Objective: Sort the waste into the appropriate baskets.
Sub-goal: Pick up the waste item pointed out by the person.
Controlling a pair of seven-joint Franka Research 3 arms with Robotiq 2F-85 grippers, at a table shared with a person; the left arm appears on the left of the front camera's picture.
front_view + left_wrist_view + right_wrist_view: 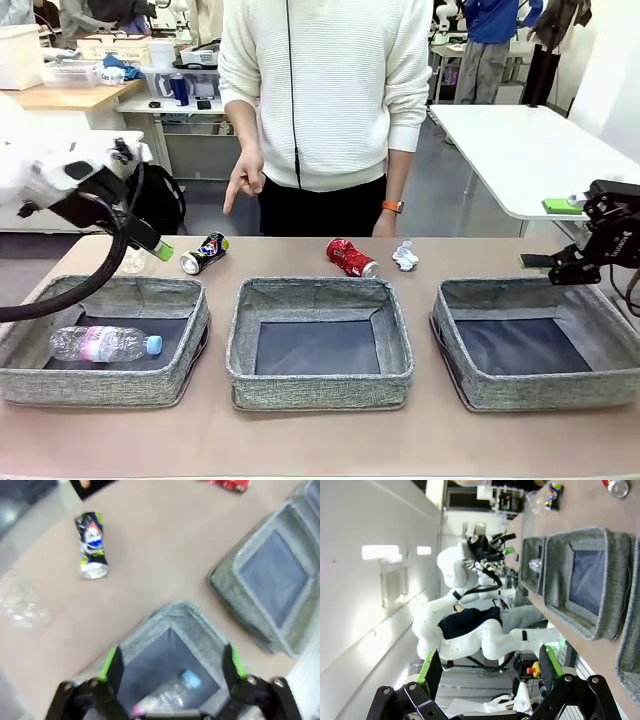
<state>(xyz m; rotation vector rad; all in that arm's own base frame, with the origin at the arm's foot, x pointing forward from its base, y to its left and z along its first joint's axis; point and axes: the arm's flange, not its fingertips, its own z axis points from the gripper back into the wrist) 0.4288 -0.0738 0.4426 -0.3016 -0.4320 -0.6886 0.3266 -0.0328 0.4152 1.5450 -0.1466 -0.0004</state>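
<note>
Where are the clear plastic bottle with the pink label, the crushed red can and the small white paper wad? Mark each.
Clear plastic bottle with pink label (103, 344): front view, on the label.
Crushed red can (350, 257): front view, on its side.
Small white paper wad (405, 256): front view, on its middle.

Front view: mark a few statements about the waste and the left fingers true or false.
1. The bottle lies in the left basket. True.
2. The crushed red can sits in the middle basket. False: it lies on the table behind that basket.
3. The left gripper has its fingers shut on the dark printed can. False: they are open, and the can lies on the table.
4. The paper wad lies on the table near the crushed red can. True.
</note>
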